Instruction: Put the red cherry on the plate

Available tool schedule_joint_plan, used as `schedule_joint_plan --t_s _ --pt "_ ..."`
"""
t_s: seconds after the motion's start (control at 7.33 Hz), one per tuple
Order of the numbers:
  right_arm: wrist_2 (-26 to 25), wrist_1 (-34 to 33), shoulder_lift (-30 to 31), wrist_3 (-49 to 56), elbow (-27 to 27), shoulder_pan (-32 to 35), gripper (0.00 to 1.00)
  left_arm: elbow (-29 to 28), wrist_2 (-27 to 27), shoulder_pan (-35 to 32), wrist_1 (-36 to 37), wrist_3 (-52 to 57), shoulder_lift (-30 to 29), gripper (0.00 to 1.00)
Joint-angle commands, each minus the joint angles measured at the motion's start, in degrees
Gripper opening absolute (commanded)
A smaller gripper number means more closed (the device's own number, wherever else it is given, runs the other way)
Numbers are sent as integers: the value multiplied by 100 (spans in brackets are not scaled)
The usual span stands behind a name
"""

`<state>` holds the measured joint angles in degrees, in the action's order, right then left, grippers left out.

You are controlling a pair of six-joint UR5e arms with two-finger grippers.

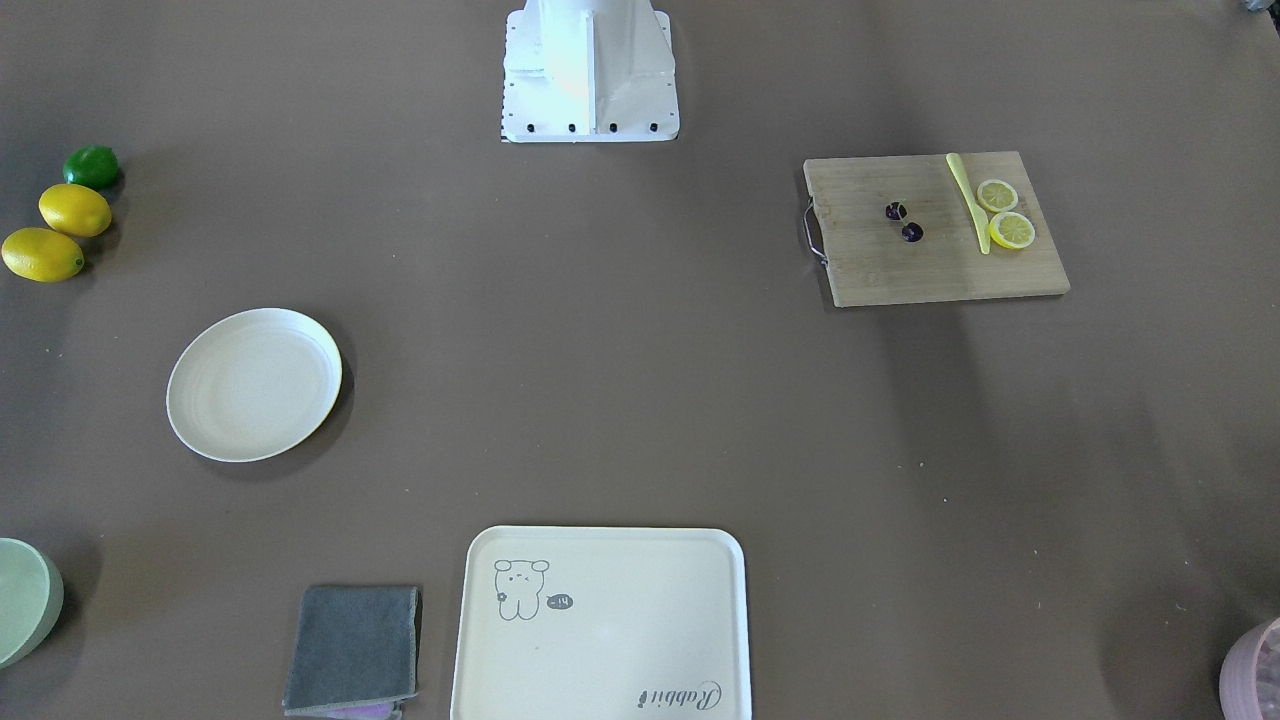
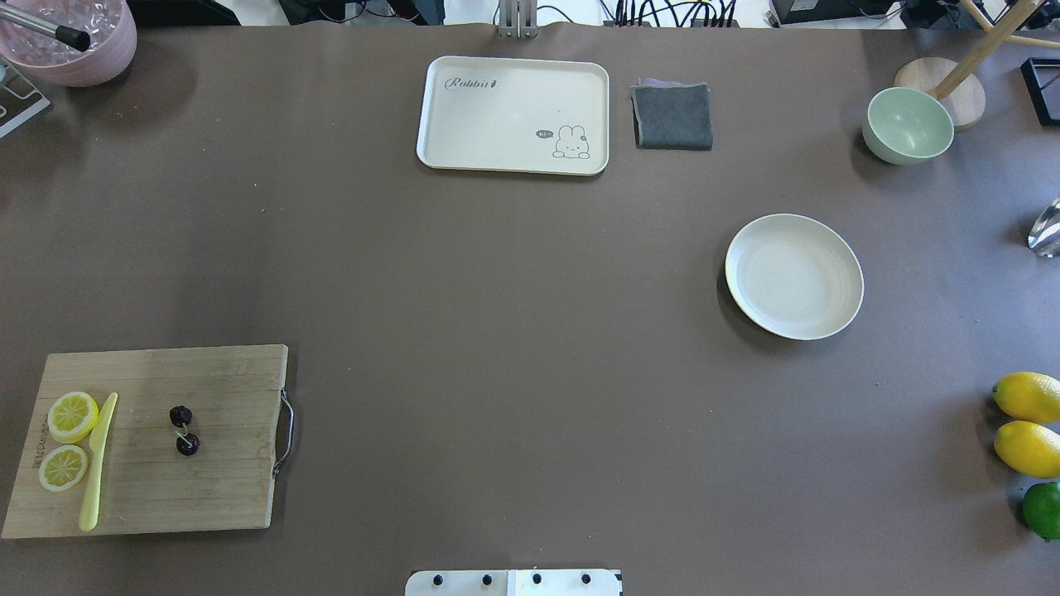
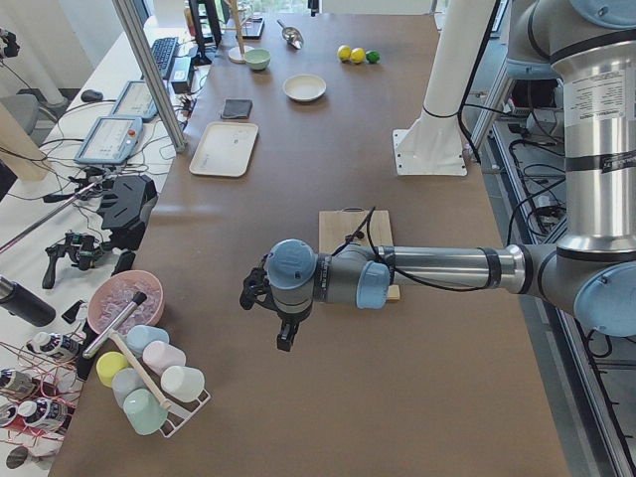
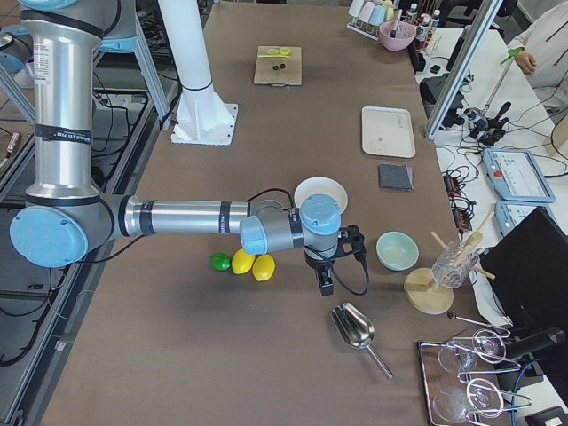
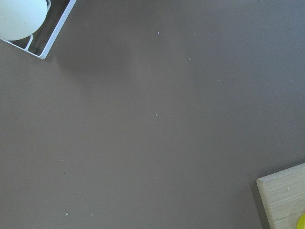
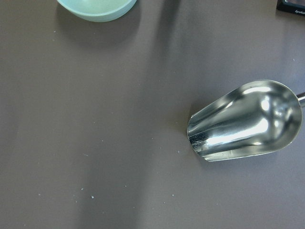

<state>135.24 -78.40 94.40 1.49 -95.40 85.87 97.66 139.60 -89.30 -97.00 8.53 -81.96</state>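
Note:
The red cherry point(image 1: 904, 222) point(image 2: 184, 430), a dark pair joined by a thin stem, lies on the wooden cutting board point(image 1: 930, 265) point(image 2: 224, 488). The cream-white plate point(image 1: 254, 384) point(image 2: 793, 276) stands bare on the far side of the table from it. My left gripper point(image 3: 284, 336) shows only in the exterior left view, hanging over the brown table beyond the board's end; I cannot tell its state. My right gripper point(image 4: 326, 282) shows only in the exterior right view, between the plate point(image 4: 320, 192) and a metal scoop; I cannot tell its state either.
Two lemon slices point(image 2: 68, 439) and a yellow knife point(image 2: 97, 463) share the board. A rabbit tray point(image 2: 513, 114), grey cloth point(image 2: 672, 116), green bowl point(image 2: 908, 124), two lemons point(image 2: 1029, 422) with a lime point(image 2: 1043, 509), the scoop point(image 6: 245, 121) and a cup rack point(image 3: 149, 383) ring the table.

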Motion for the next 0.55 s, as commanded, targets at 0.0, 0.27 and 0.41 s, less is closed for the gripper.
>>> schedule_joint_plan --t_s 0.0,0.27,0.41 --pt "2 0 9 -9 12 -9 100 164 58 9 -3 0 118 98" --pt "-7 0 9 9 21 -35 100 543 42 0 -12 0 505 98" --pt "-7 0 9 17 21 -52 100 517 33 9 -3 -9 506 98"
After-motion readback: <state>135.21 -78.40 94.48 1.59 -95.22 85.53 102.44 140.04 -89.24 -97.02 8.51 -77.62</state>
